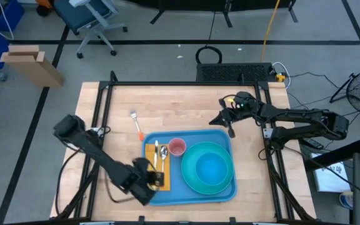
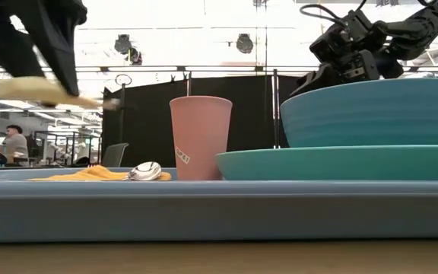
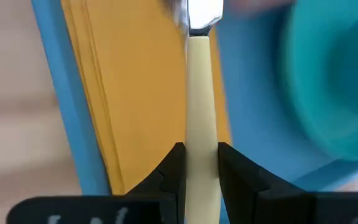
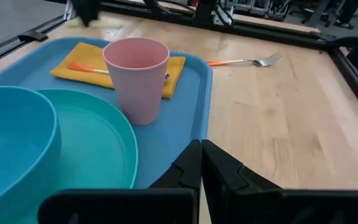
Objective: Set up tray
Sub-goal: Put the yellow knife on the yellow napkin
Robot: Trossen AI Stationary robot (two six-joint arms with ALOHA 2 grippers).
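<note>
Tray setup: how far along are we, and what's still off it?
Done: on the tray sit the plate with bowl, cup, napkin and spoon. In hand: left gripper holds a cream-handled utensil over the napkin. Left: the fork, on the table. Right gripper waits, shut.

Head of the cream-handled utensil point(image 3: 202, 124) — blurred, cut off at the left wrist view's edge — kind unclear
</note>
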